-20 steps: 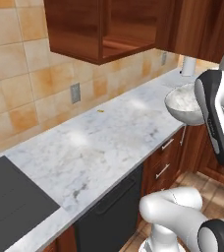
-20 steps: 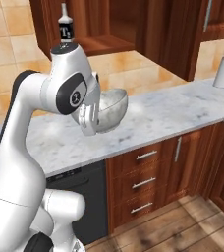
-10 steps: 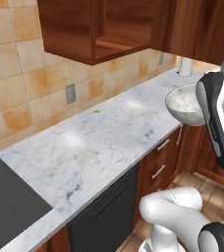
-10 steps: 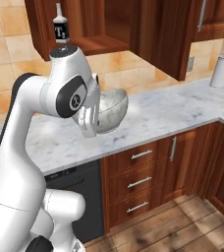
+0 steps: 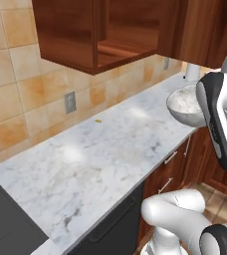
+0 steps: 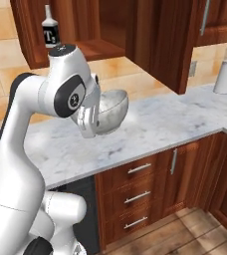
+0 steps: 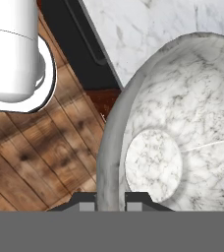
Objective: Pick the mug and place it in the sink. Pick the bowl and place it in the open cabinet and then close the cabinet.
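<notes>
The grey speckled bowl (image 6: 111, 110) hangs tilted on its side above the front edge of the counter, beside my white arm. My gripper (image 7: 110, 199) is shut on the bowl (image 7: 178, 123), one finger on each side of its rim. From the left base view the bowl (image 5: 184, 103) shows its pale inside, half hidden by my forearm. Above the counter the dark red-brown cabinet (image 6: 98, 47) stands open, its door (image 6: 160, 42) swung out toward me. The open cabinet (image 5: 105, 47) shows a dark bottle on its shelf. The mug and the sink are out of view.
A dark bottle (image 6: 49, 31) stands on the cabinet shelf at the left. The marble counter (image 5: 100, 149) runs below, with a black cooktop (image 5: 1, 221) at its left end and a paper-towel roll (image 6: 226, 75) at the far right. Drawers (image 6: 140, 194) sit under the counter.
The whole scene has slid slightly left in both base views, so the base has moved. The bowl stays in my shut gripper in the same tilted pose.
</notes>
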